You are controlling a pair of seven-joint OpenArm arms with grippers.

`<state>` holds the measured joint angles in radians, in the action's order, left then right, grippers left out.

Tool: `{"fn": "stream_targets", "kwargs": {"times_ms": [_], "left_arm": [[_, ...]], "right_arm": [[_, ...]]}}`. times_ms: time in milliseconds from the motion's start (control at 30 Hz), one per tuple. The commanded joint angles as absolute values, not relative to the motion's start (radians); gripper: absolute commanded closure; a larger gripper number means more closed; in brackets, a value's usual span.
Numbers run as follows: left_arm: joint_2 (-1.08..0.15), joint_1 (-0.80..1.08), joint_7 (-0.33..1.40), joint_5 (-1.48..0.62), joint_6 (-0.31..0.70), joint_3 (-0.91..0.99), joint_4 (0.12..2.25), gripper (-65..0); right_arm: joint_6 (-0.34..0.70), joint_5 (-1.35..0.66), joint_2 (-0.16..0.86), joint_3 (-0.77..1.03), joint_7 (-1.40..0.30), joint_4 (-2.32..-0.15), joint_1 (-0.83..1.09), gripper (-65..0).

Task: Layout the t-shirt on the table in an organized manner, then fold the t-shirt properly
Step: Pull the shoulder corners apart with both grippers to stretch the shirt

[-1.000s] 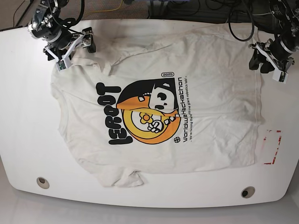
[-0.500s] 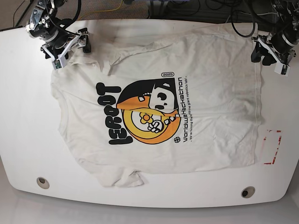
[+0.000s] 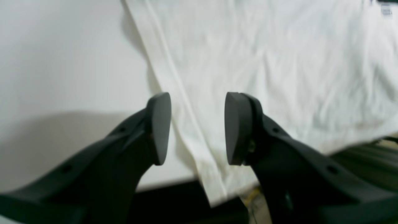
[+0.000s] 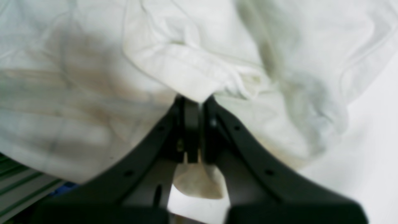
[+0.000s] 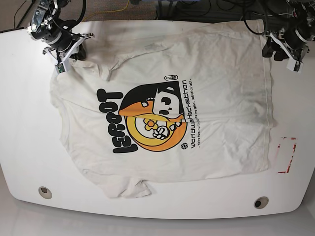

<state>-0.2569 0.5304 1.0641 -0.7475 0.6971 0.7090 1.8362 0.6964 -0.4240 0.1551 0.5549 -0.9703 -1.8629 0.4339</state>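
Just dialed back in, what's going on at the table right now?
The two arms are laying the t-shirt out on the table, print side up. The right gripper is shut on a bunched bit of fabric at the shirt's far corner, near the sleeve. The left gripper is open, its jaws straddling the hem at the other far corner without pinching it. Some of that hem hangs over the table's far edge. The shirt is mostly spread but wrinkled, and no fold has been made.

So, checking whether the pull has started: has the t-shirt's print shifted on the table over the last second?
Yes. The print slid toward the right gripper's side.
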Motion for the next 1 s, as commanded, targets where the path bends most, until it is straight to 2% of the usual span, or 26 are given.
{"fn": "stream_targets", "kwargs": {"times_ms": [0, 533, 967], "left_arm": [[-0.272, 0.550, 1.043, -0.799, 0.698, 0.720, 1.853, -26.7], [-0.277, 0.734, 1.049, -0.958, 0.698, 0.639, 1.860, -29.2], [-0.274, 0.785, 1.047, -0.955, 0.698, 0.684, 1.893, -29.2]], "right_arm": [[0.698, -0.441, 0.168, 0.561, -0.954, -1.910, 0.437, -2.5], [0.698, -0.441, 0.166, 0.556, -0.957, -1.948, 0.443, -2.5], [0.698, -0.441, 0.166, 0.555, -0.957, -1.946, 0.443, -2.5]]}}
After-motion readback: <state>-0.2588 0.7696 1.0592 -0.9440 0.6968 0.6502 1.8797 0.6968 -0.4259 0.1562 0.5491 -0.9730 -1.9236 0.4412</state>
